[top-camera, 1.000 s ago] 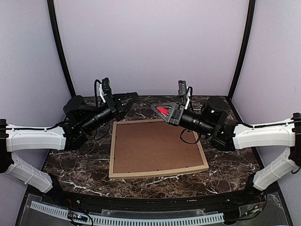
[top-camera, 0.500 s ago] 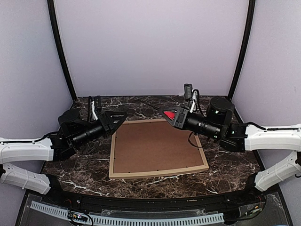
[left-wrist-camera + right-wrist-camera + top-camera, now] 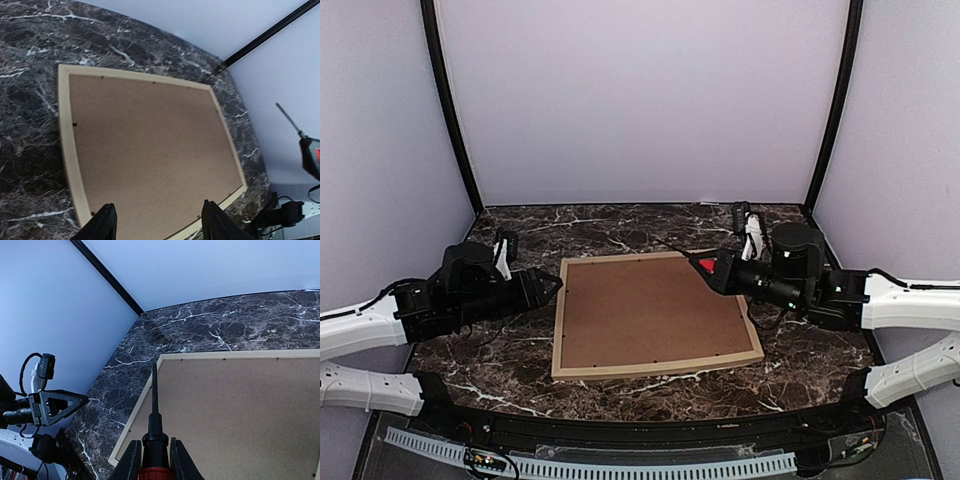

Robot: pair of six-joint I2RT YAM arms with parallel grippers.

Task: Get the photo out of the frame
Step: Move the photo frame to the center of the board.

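The frame of thin light wood lies face down on the marble table, its brown backing board facing up. The photo is hidden under the board. My left gripper hovers well above the table just off the frame's left edge, open and empty. In the left wrist view its fingers straddle the backing board from above. My right gripper sits over the frame's far right corner, shut on a red-handled screwdriver whose black shaft points toward the frame's left moulding.
Small black tabs dot the inner edge of the frame. Pale walls with black corner posts enclose the table on three sides. Bare marble lies left, right and behind the frame.
Both arms have come down some but are still well above the table. The left gripper has opened and drawn back to the frame's left edge. The right gripper, with the screwdriver, has shifted right.
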